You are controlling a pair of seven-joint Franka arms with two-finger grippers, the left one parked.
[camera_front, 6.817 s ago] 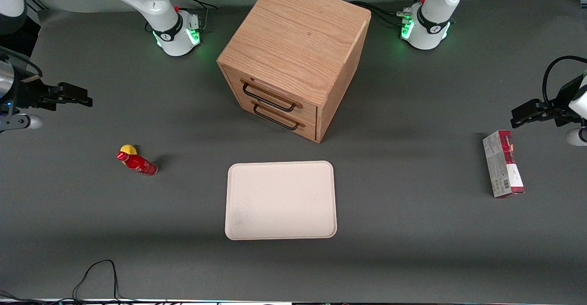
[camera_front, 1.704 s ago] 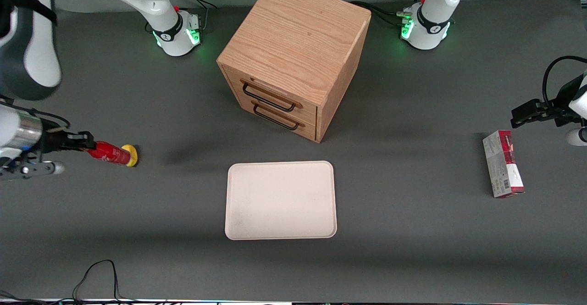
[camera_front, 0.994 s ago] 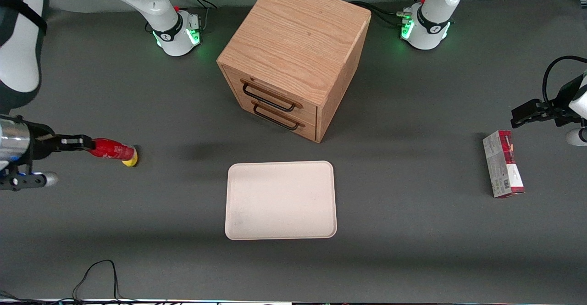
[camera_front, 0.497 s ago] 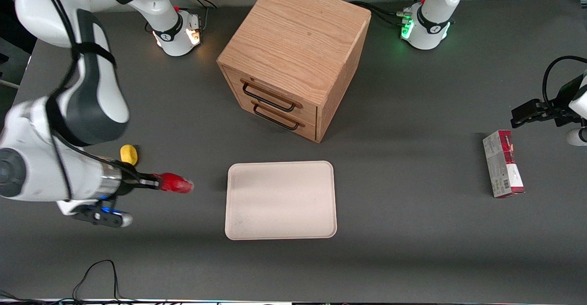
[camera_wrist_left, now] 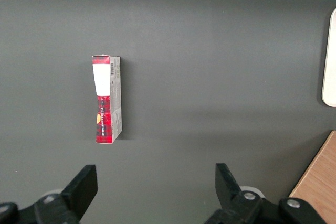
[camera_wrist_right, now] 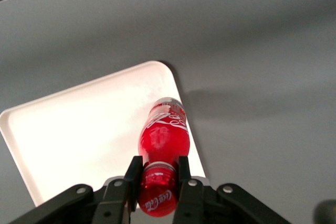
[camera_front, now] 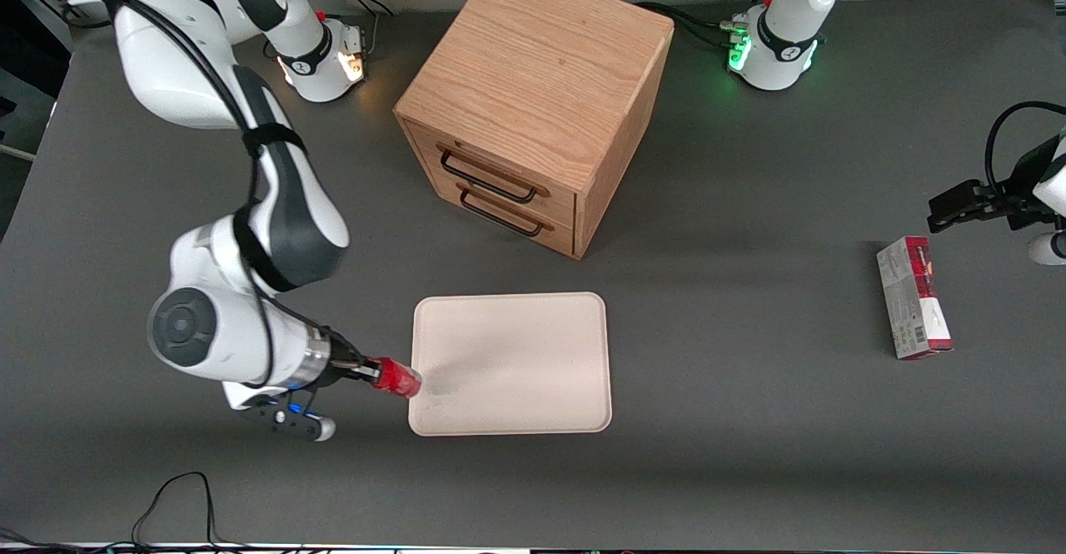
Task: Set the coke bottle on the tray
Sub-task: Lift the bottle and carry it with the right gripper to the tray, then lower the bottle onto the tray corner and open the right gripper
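Held at its neck by the matt black gripper (camera_wrist_right: pixel 160 174) over the edge of the smooth matt cream tray (camera_front: pixel 533 337), the coke bottle (camera_wrist_right: pixel 164 135) looks like glossy red plastic, against the matt grey surface (camera_front: pixel 749 421) and grainy wooden cabinet (camera_front: pixel 533 79)
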